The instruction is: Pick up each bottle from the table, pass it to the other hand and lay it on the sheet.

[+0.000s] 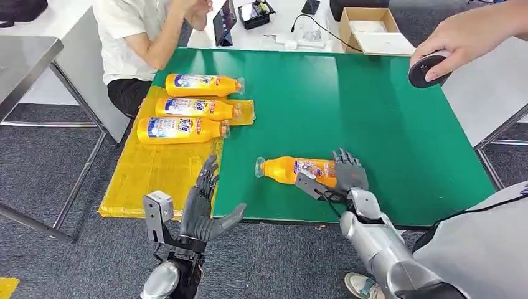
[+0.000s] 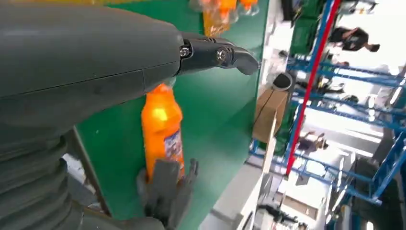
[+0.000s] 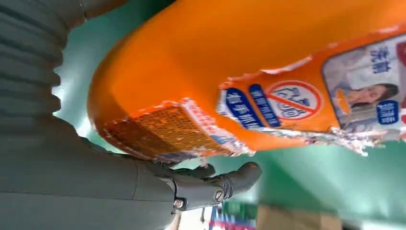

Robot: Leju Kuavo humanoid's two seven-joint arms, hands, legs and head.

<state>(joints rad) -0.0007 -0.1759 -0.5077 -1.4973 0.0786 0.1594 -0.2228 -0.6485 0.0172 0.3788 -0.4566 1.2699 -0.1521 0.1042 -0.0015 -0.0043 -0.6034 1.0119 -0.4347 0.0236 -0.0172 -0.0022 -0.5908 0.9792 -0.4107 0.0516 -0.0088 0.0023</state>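
Note:
An orange bottle [image 1: 292,169] lies on its side on the green table [image 1: 373,118], cap pointing left. My right hand [image 1: 345,176] sits at its base end, fingers spread on the far side and thumb on the near side, the bottle still resting on the table. Up close, the bottle [image 3: 268,72] passes just above the fingers with a small gap. My left hand [image 1: 202,208] hovers open at the table's front edge beside the yellow sheet [image 1: 155,174]. It looks along the table at the bottle [image 2: 162,127]. Three bottles [image 1: 180,128] lie on the sheet.
A person's hand [image 1: 461,40] holds a dark round object [image 1: 426,70] over the table's far right corner. Another person [image 1: 143,37] sits beyond the sheet at the far left. A cardboard box [image 1: 370,28] and cables lie on the white table behind.

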